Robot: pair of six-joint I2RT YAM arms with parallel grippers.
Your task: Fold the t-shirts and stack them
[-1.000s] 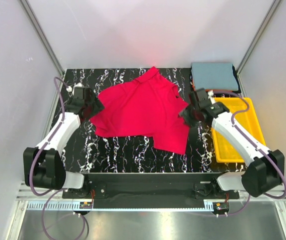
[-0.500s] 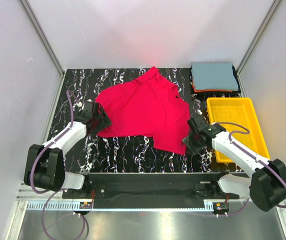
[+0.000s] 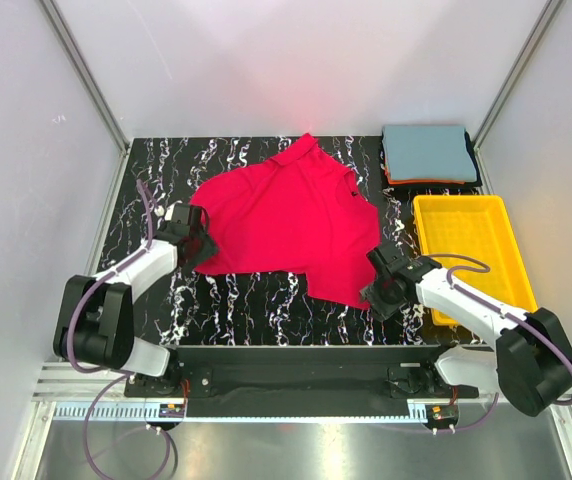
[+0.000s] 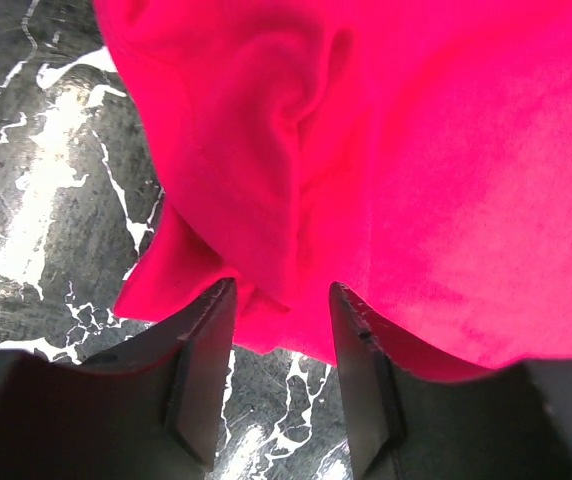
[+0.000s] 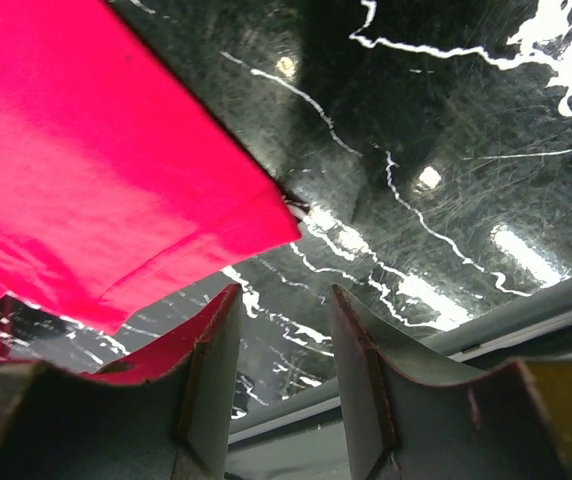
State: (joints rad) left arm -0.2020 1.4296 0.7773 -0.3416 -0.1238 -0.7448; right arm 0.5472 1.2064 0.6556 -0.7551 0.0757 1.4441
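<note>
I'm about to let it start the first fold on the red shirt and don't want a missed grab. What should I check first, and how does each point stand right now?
1. Left gripper has cloth in its gap: ok. A fold of the red shirt at its hem sits between the fingers, jaws apart.
2. Right gripper has cloth in its gap: not ok. Only the table shows there; the shirt's corner lies just ahead.
3. Shirt lying flat: not ok, bunched at the left hem.
4. Folded stack apart from the shirt: ok, back right corner.
5. Yellow tray apart from the shirt: ok.
</note>
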